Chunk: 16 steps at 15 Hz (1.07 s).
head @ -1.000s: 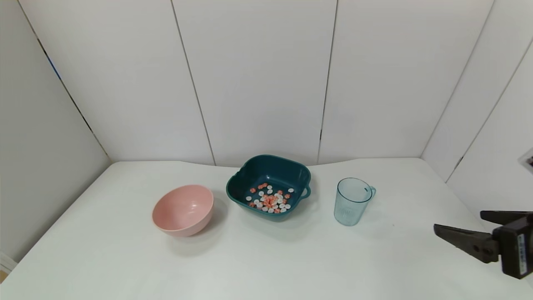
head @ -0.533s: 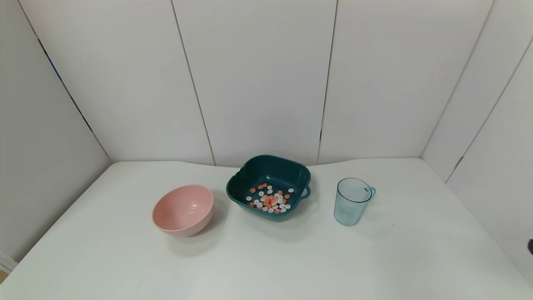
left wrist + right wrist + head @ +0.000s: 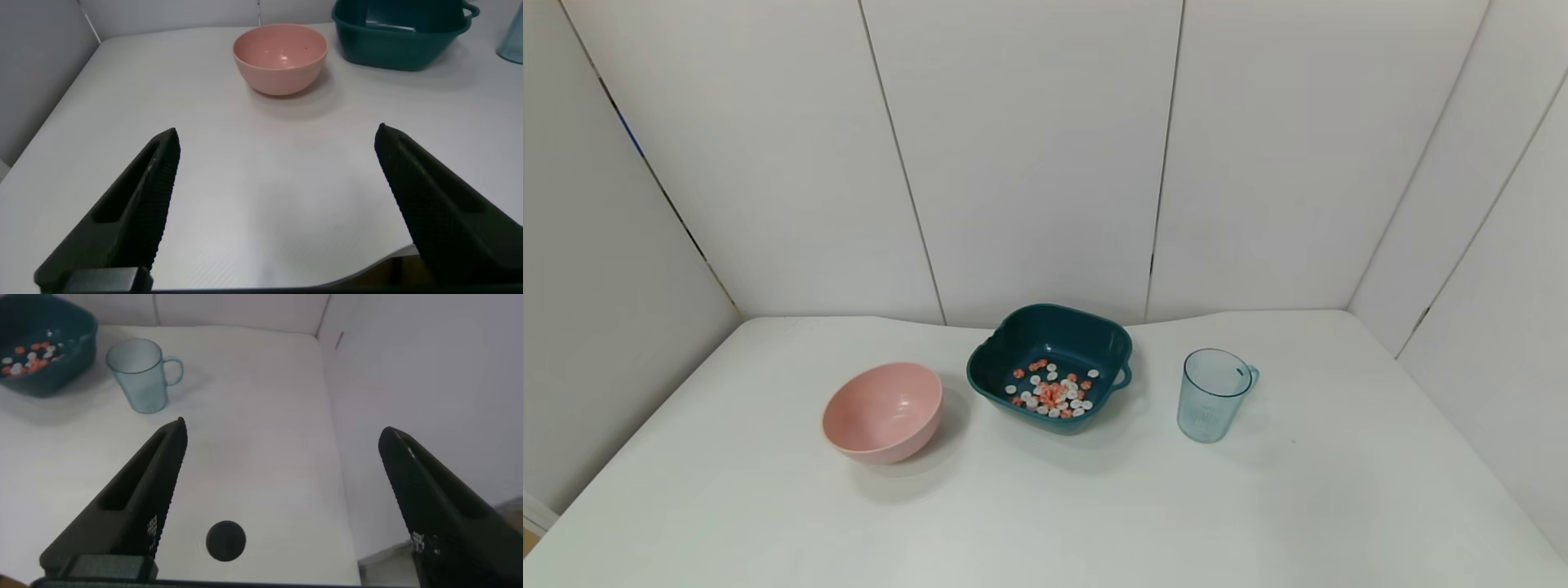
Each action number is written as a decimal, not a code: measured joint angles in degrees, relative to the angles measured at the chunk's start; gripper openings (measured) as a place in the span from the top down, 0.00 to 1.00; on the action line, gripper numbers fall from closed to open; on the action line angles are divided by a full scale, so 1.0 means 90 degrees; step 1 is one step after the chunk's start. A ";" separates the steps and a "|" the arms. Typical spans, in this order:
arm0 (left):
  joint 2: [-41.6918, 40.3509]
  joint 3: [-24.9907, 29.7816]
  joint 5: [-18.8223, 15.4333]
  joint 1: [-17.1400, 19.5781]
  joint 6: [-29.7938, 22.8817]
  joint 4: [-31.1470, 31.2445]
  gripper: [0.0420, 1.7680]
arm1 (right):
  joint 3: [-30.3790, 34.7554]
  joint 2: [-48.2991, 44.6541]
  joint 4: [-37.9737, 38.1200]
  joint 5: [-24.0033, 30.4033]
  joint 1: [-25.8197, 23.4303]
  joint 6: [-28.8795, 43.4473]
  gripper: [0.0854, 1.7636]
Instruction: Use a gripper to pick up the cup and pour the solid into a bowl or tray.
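The pale-blue ribbed cup (image 3: 1211, 395) stands upright and looks empty on the white table, right of the dark teal dish (image 3: 1052, 364); it also shows in the right wrist view (image 3: 144, 374). The white and orange-red pieces (image 3: 1052, 391) lie inside the teal dish (image 3: 39, 345). Neither gripper shows in the head view. My right gripper (image 3: 282, 437) is open and empty, hanging back over the table's near right edge, well short of the cup. My left gripper (image 3: 278, 143) is open and empty over the table's near left part, far from the teal dish (image 3: 400, 33).
A round pink bowl (image 3: 883, 411) sits left of the teal dish, also in the left wrist view (image 3: 280, 57). A black round spot (image 3: 225, 541) lies on the table near the right gripper. White walls close in the back and sides of the table (image 3: 1094, 506).
My right gripper, open at the head view's right edge a second ago, has drawn back out of that view. The cup, dish and bowl have not moved.
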 joint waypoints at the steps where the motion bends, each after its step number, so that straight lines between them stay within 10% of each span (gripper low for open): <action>1: 0.0000 0.0000 0.0000 0.0000 0.0000 0.0003 0.03 | 0.0046 -0.0160 0.0000 -0.0027 -0.0213 0.0000 0.04; 9: 0.0000 0.0000 0.0000 0.0000 0.0003 0.0003 0.03 | 0.0628 -0.1143 -0.0018 0.0202 -0.1682 0.0005 0.04; 16: 0.0000 0.0000 0.0000 0.0000 0.0003 0.0000 0.03 | 0.1598 -0.2246 -0.0125 0.1871 -0.2200 0.0008 0.04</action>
